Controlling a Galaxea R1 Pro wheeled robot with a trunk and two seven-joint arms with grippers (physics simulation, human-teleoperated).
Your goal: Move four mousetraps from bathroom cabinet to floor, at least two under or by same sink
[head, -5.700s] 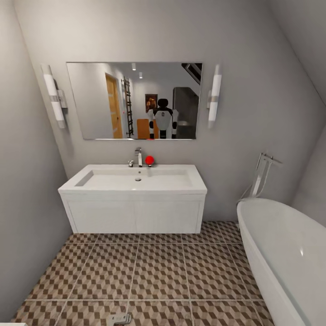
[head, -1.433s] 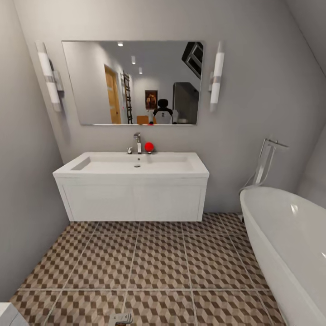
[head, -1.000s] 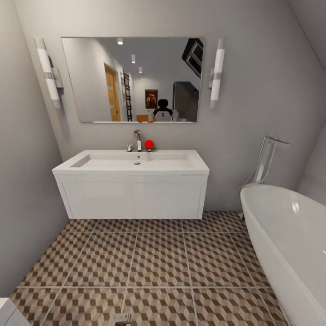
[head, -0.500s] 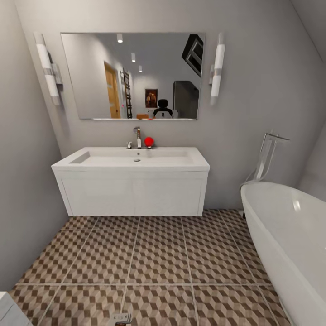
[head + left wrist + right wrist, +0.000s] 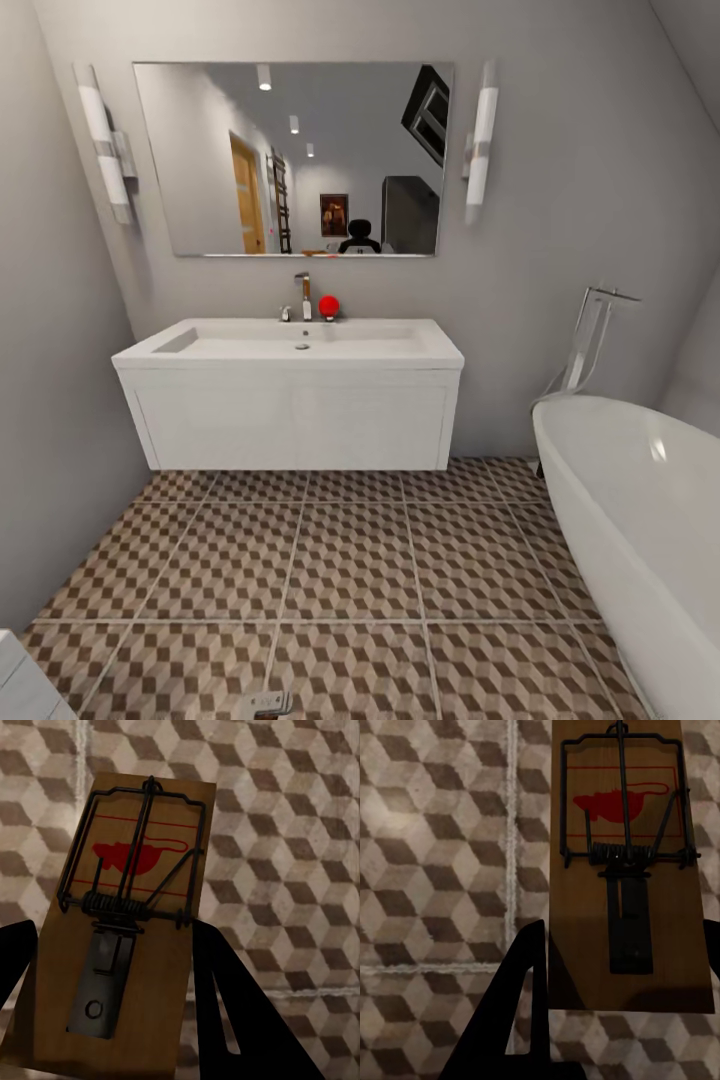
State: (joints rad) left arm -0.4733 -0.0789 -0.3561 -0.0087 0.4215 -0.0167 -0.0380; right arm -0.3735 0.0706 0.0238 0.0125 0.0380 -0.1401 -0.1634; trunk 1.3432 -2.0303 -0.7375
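Two mousetraps are in the robot's grip, one in each claw. From the left wrist, the left claw (image 5: pixel 112 1020) is clamped on a mousetrap (image 5: pixel 127 915), its dark fingers (image 5: pixel 247 1020) flanking the wooden board above the bathroom floor (image 5: pixel 300 832). From the right wrist, the right claw (image 5: pixel 622 1020) is clamped on a second mousetrap (image 5: pixel 626 870), also held over the cube-pattern tiles. Ahead, the white sink (image 5: pixel 290 345) hangs on the wall under a mirror (image 5: pixel 300 155), with a bathtub (image 5: pixel 640 510) well off to the right.
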